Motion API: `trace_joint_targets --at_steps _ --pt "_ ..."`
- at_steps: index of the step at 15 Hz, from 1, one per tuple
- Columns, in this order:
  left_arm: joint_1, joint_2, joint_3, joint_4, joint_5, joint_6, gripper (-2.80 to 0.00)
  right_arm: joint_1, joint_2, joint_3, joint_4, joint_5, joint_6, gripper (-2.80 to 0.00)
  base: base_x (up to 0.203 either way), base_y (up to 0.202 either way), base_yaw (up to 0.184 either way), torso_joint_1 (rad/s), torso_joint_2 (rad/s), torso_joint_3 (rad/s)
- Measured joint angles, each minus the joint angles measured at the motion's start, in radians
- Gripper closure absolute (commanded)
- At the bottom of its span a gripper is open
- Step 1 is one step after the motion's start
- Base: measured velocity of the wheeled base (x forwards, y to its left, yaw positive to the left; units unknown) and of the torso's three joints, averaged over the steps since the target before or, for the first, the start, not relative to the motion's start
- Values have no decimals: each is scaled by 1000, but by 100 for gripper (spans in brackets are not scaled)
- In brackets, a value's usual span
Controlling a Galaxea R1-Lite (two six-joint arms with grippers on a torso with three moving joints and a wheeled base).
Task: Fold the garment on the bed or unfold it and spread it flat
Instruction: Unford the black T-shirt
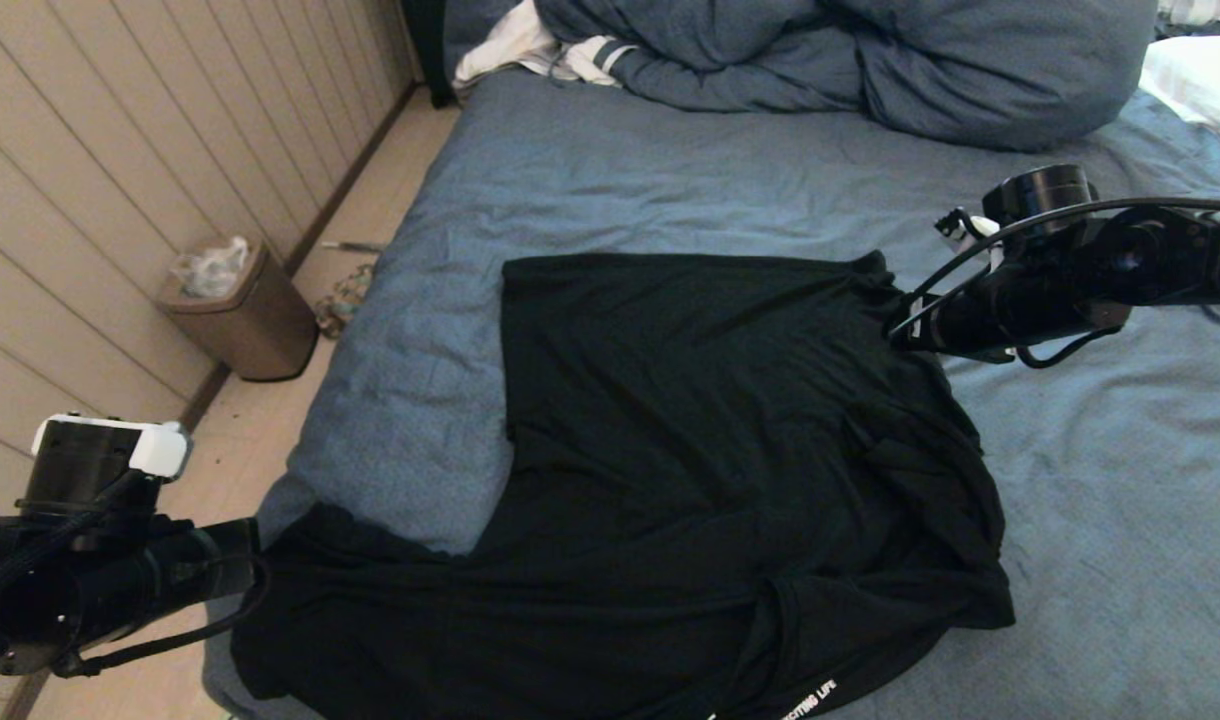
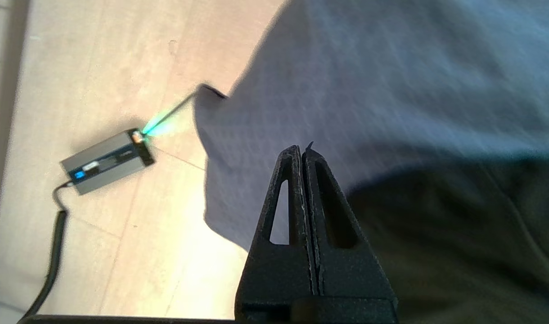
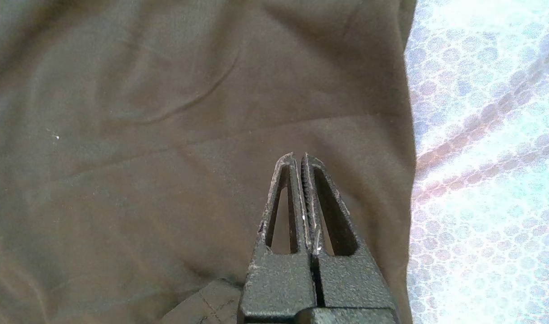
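Garment [image 1: 710, 450] lies on bed [image 1: 670, 170] btwn both grippers. It's thin, limp, light: take it at hems/corners. Left gripper [image 2: 302, 150] pressed together, no cloth visibly held; right gripper [image 3: 299, 157] pressed together over its edge, pinch unclear.

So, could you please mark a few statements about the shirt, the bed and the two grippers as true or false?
1. The black shirt lies on the blue-grey bed. True.
2. The right gripper has its jaws wide open. False: they are shut, above the shirt near its edge.
3. The left gripper has its jaws shut. True.
4. The shirt is folded into a neat square. False: it is rumpled, and one part trails toward the bed's near left edge.
5. A small bin stands on the floor left of the bed. True.
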Motion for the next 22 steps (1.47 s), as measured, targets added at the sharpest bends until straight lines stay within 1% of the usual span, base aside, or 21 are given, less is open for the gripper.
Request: trace_joint_targets --at_steps 4,6,7,8,9,11,13,14,16,18,20,22 --pt "2 -37 18 2 -7 0 0 0 2 1 0 0 0 0 0 0 0 0 0 0" --pt "-19 -71 1 25 -15 1 0 2 2 9 8 2 0 0 0 0 0 0 0 0" --pt "-41 -91 -32 62 -22 -4 0 11 1 21 10 3 2 0 0 0 0 0 0 0" --pt "-69 -112 -74 122 -38 -15 0 31 -4 41 11 3 8 0 0 0 0 0 0 0" --pt "-97 -132 -120 184 -67 -39 0 54 -16 68 16 4 15 0 0 0 0 0 0 0" --pt "-151 -166 -241 319 -165 -103 0 117 -64 137 35 10 32 0 0 0 0 0 0 0" --pt "-197 -166 -345 407 -269 -132 0 186 -118 161 102 12 48 0 0 0 0 0 0 0" --pt "-217 -149 -389 422 -304 -142 0 227 -141 156 155 12 59 0 0 0 0 0 0 0" --pt "-243 -93 -457 425 -336 -161 0 316 -171 122 263 12 92 0 0 0 0 0 0 0" --pt "-256 -37 -497 424 -405 -170 0 405 -184 94 353 7 117 0 0 0 0 0 0 0" --pt "-259 -12 -492 422 -429 -171 0 479 -187 81 415 1 127 0 0 0 0 0 0 0" --pt "-260 -4 -472 422 -436 -171 0 523 -191 79 484 -15 128 0 0 0 0 0 0 0"
